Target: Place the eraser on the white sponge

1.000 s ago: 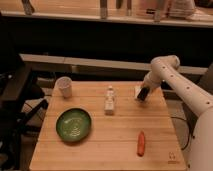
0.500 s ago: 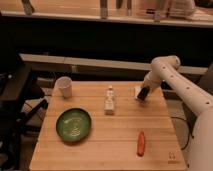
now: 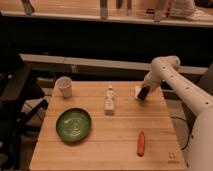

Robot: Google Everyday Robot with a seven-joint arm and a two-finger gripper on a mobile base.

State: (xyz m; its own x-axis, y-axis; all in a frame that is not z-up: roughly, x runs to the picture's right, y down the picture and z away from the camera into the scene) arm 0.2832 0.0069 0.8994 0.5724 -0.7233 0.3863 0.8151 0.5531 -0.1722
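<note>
We see the wooden table with our gripper at its far right edge, opening right over the white sponge. We judge this the placing step: we are now releasing the eraser over the pad.

Surface: light wooden table — plank top.
Cup: white cup, upright, at 10 o'clock.
Plate: green plate, at 8 o'clock, near the cup.
Figure: white bottle-like figure, upright, just above centre.
Stick: orange carrot-shaped stick, lying flat at 5 o'clock.
Sponge: white sponge, at 2 o'clock by the far edge.
Gripper: gripper — at 2 o'clock, low over the sponge.
</note>
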